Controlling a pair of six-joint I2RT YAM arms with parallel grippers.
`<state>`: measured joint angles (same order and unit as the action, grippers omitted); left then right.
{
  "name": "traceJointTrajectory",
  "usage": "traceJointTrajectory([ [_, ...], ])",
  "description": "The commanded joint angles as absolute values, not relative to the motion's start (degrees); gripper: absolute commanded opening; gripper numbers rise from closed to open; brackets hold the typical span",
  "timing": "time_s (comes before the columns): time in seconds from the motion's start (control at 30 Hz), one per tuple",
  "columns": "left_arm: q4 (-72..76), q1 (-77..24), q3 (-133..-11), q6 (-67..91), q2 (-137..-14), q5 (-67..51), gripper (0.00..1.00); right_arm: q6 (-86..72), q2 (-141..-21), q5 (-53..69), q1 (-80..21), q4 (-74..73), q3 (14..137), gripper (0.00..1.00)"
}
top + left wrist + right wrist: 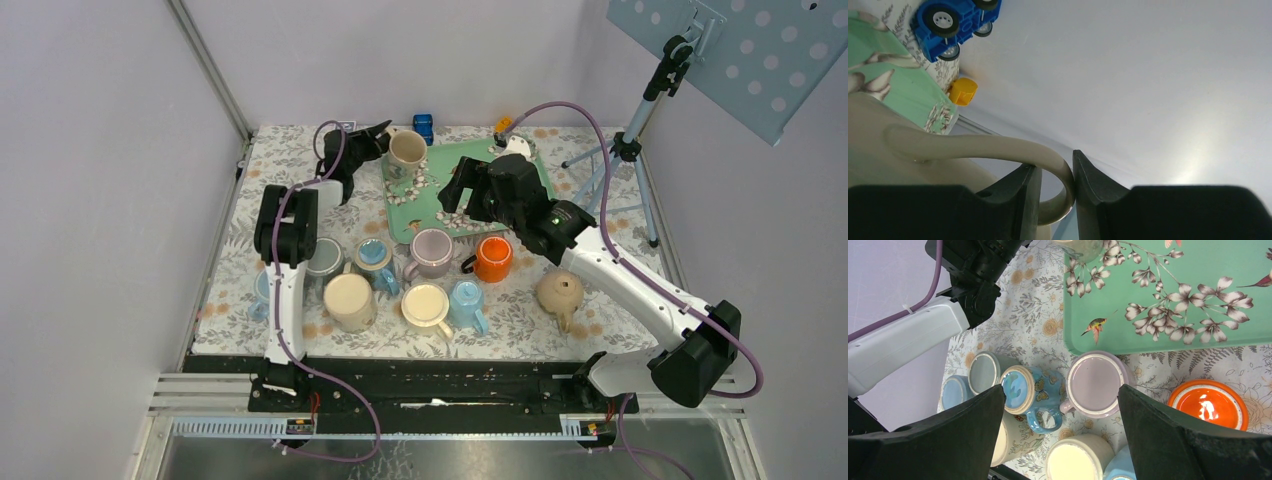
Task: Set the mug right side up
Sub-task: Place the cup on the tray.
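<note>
Mug handle (pixel 988 146) between left fingers (pixel 1015 202)

Bright, even light — soft shadows

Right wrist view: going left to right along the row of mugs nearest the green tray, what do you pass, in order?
Pale blue mug → grey mug → blue butterfly mug → lilac mug → orange mug.

Nine mugs (pixel 432 250) (one of them orange), one green tray (pixel 460 160), one blue toy car (pixel 424 127).
</note>
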<state>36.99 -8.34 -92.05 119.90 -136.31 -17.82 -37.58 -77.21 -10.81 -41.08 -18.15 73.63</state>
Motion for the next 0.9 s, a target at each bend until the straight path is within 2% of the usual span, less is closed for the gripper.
traceJointTrajectory([
  [0.0,33.3,-7.8,-93.2,133.0,-139.2,-16.4,0.33,-37.4,-76.8,-10.6,-40.8,-17.6,74.2,0.9],
  [0.3,33.3,-7.4,-94.9,132.1,-140.7,-16.5,0.39,-37.4,-76.7,-10.5,-40.8,-17.2,73.7,0.9],
  [0.57,32.4,-6.8,-96.3,130.2,-140.5,-16.7,0.53,-37.4,-76.6,-10.3,-40.8,-17.0,73.5,0.9],
  [0.7,32.1,-6.4,-96.9,128.6,-139.8,-16.8,0.63,-37.5,-76.3,-10.1,-40.8,-16.5,73.3,0.9],
  [0.83,31.2,-5.7,-97.7,126.0,-138.4,-16.8,0.84,-37.6,-75.9,-10.0,-40.8,-16.3,73.0,0.9],
  [0.87,30.5,-5.5,-97.8,125.1,-137.7,-16.7,0.94,-37.6,-75.7,-10.0,-40.8,-16.3,73.0,0.9],
])
